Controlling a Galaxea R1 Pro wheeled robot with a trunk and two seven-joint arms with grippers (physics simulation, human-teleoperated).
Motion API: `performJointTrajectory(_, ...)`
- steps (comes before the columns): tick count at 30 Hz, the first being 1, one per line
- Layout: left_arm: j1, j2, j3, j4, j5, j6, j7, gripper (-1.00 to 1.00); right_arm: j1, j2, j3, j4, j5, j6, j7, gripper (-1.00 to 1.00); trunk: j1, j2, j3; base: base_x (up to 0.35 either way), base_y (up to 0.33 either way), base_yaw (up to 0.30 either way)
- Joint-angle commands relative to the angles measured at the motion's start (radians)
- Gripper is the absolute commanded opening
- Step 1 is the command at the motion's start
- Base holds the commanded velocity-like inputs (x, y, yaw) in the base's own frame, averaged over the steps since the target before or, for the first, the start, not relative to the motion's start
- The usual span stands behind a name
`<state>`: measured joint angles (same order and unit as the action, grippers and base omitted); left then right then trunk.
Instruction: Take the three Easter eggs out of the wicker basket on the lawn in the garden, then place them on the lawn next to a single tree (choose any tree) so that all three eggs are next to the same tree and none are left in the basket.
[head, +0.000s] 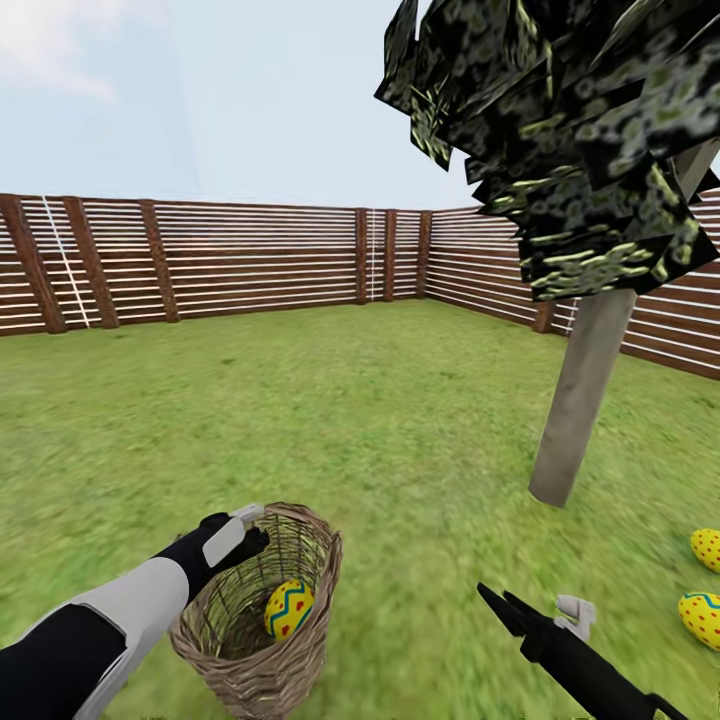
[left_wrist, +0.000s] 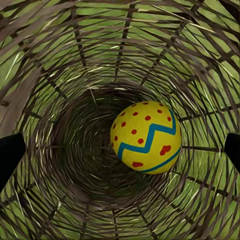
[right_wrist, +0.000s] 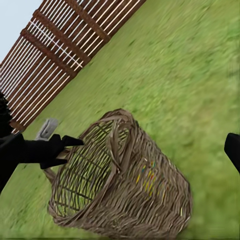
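One Easter egg (head: 289, 609) left in the wicker basket (head: 262, 668), which sits near-left on the lawn (head: 330, 420), upright w/ its mouth toward the left hand (head: 243, 530). Two other eggs (head: 704, 618) lie on grass at right, near the tree (head: 585, 395). Left hand is at the rim, fingers spread wide, nothing gripped; wrist view looks straight down the weave at the egg. Right hand (head: 497, 603) hangs low btwn basket and tree, can't tell if open or closed. Risks: basket is light, so reaching in could shove it or tip it; egg is round, may roll deeper or squirt from the pads; fingers could snag twigs.
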<state>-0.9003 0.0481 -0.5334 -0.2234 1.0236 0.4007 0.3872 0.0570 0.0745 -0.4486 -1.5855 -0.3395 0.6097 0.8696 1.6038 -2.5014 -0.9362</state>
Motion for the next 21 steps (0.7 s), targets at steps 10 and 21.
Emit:
performJointTrajectory(10,0.001,0.001,-0.011,-0.007,0.009,-0.006,-0.049,1.0,-0.002,-0.001,-0.052,-0.001,-0.008,0.065,0.186,1.0,0.004,-0.003,-0.04,0.0,0.0,0.0)
performJointTrajectory(21,0.001,0.0,-0.013,-0.008,0.009,-0.034,-0.072,1.0,0.0,-0.002,-0.094,-0.001,-0.01,0.081,0.322,1.0,0.009,-0.005,-0.082,0.0,0.0,0.0)
